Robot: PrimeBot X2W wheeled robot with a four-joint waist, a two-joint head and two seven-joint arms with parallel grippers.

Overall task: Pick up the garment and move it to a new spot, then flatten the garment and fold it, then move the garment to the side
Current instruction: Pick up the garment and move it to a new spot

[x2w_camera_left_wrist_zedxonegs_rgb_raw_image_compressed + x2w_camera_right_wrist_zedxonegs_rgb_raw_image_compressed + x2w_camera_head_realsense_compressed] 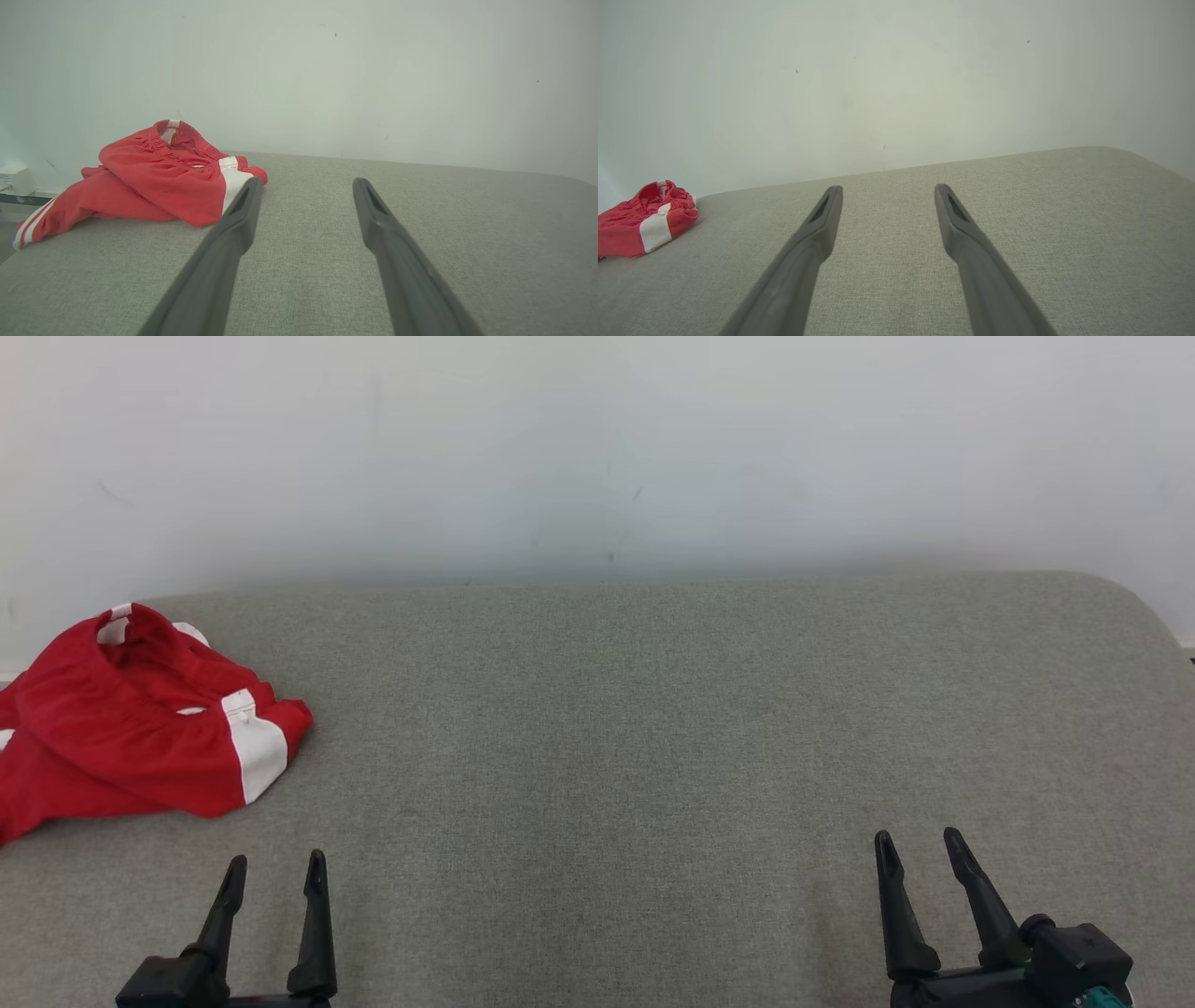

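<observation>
While garment point(121, 737) lies crumpled | left gripper point(277, 859) spread, empty | right gripper point(917, 835) spread, empty

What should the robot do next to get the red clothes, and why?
Probably reach the left hand forward and leftward to the red garment. It lies crumpled at the left end of the grey padded surface, nearer that hand than the right hand, and both hands stand open and empty.
</observation>
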